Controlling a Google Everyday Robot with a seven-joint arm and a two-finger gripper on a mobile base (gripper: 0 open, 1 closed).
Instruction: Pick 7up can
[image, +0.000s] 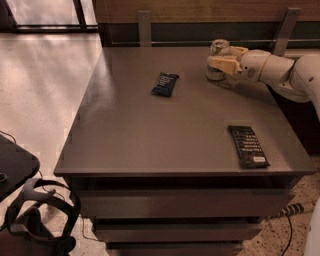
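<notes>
Grey tabletop (150, 135) carries a dark blue snack wrapper (165, 84) at upper centre and a black wrapper (248, 146) near the right edge, both well apart from the 7up can (218, 47), upright at upper right. A white arm (280, 70) reaches in from the right, its gripper (220, 57) at the can; whether it has clamped cannot be told.

upright pale silver 7up can (218, 48), shiny top, far right of the table (150, 135), at the end effector (225, 59)
</notes>
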